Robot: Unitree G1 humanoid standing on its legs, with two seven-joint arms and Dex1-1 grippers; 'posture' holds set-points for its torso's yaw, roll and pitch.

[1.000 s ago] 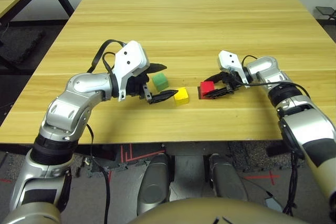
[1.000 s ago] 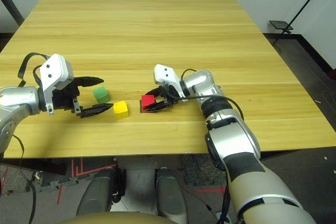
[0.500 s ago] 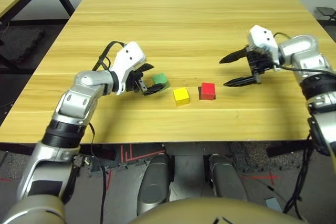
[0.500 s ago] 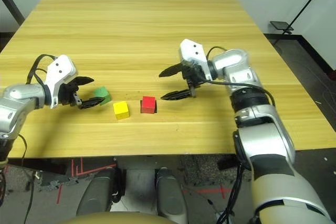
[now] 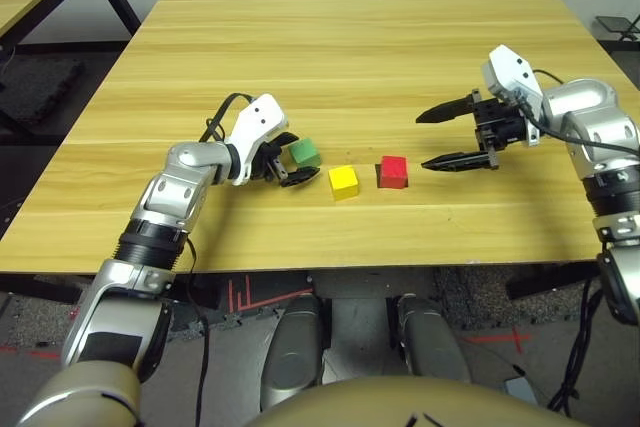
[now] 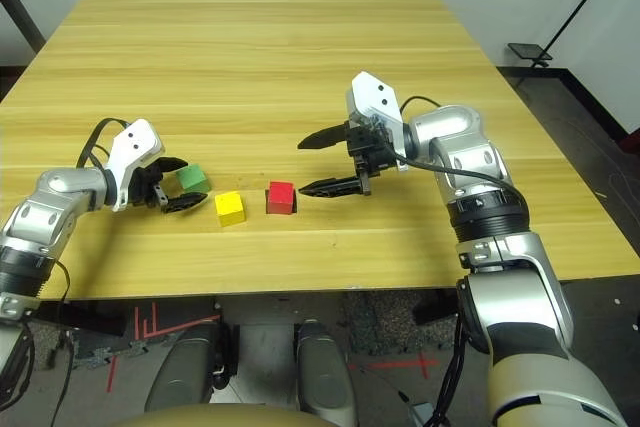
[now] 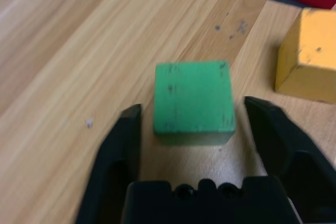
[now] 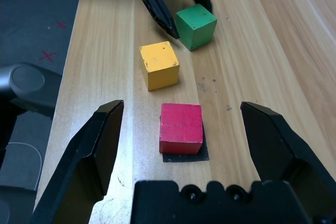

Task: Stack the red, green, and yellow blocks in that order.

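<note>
Sitting between green block and red block: yellow block.

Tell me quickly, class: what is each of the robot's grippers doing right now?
Left gripper: jaws open either side of the green block, no grip visible.
Right gripper: jaws open, holding nothing.

L gripper low, fingers parted; R gripper wide open, both forearms angled inward
</note>
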